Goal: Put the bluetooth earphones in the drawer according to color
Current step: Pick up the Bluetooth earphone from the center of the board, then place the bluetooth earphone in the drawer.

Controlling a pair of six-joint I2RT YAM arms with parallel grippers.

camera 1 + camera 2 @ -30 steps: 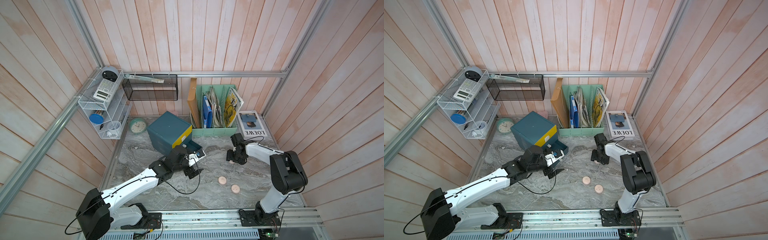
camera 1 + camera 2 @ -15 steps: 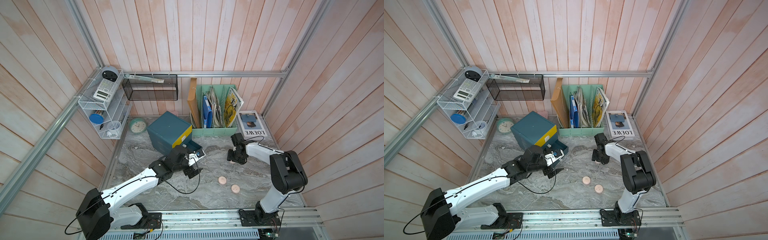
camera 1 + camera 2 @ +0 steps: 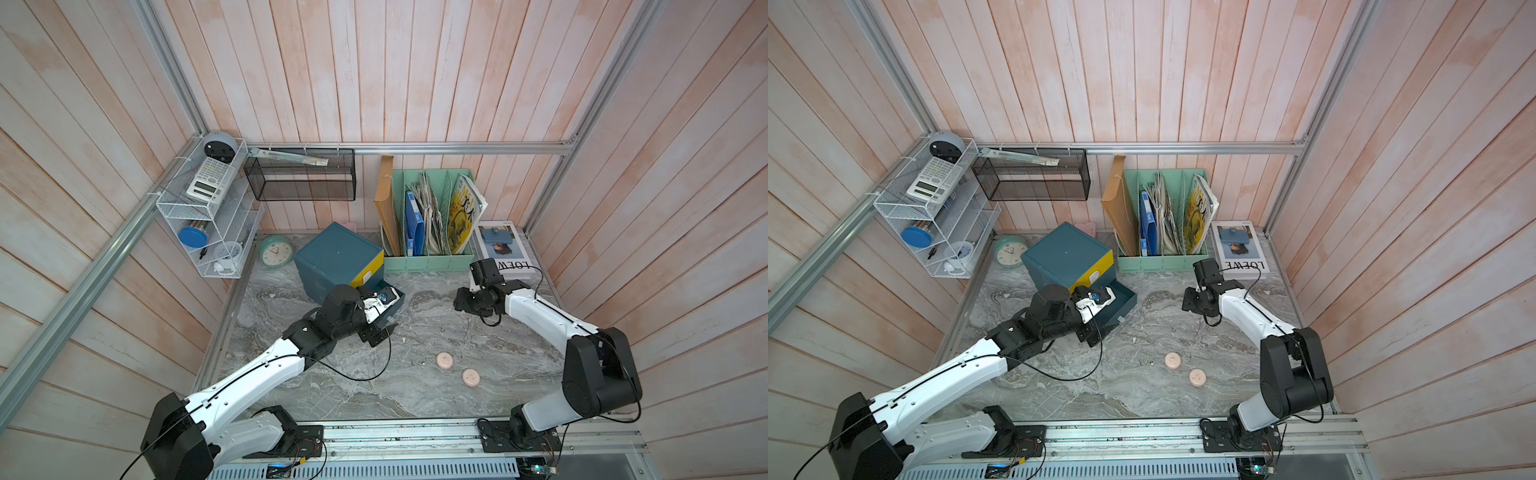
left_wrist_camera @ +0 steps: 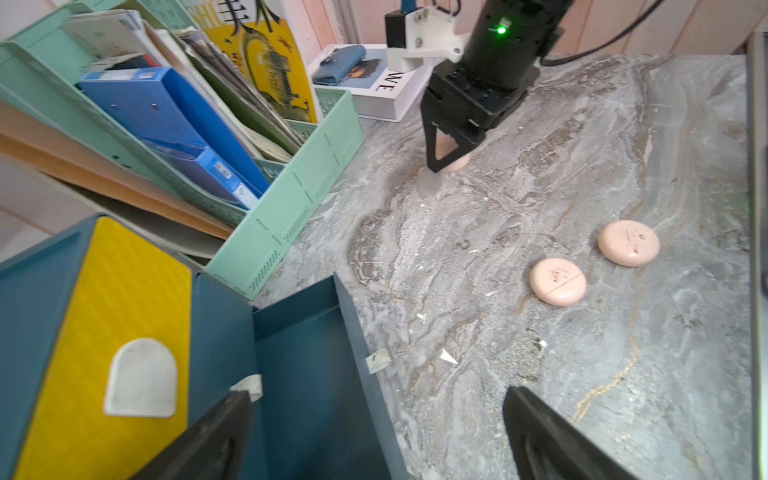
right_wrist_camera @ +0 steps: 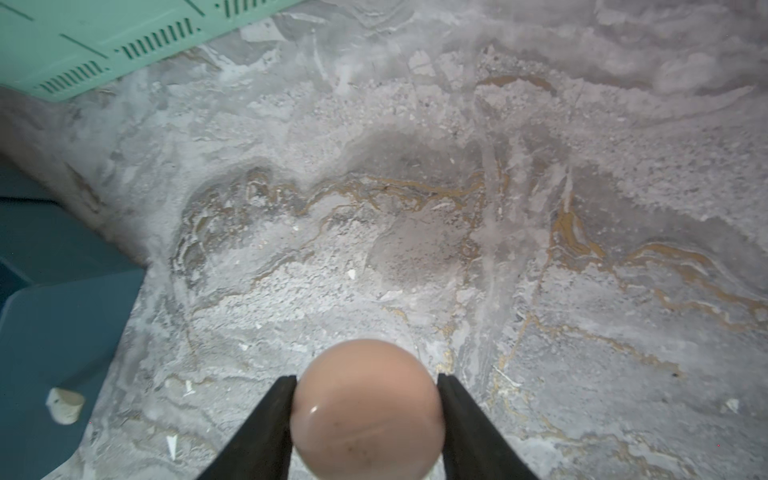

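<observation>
**Right fingers clamped on a pink case, drawer standing open**

The tabletop [image 3: 415, 399] lies bare between the right gripper [image 5: 366, 378] and the chest of drawers [image 3: 337, 257]. The chest's open drawer [image 4: 307, 365] faces that gap.

Over the last second the right fingers have narrowed, and they now clamp a pink case [image 5: 365, 419] by its two flanks. It has left the tabletop. The pick appears made, so the carry to the drawer should follow.

The left gripper [image 4: 374, 395] hangs spread wide, grasping nothing, straddling the open drawer's front corner. There it may crowd the drop. The file rack [image 4: 291, 199] edges the path on one side.

A second pink case [image 3: 444, 360] and a third pink case [image 3: 471, 377] lie well apart from both sets of fingers.
</observation>
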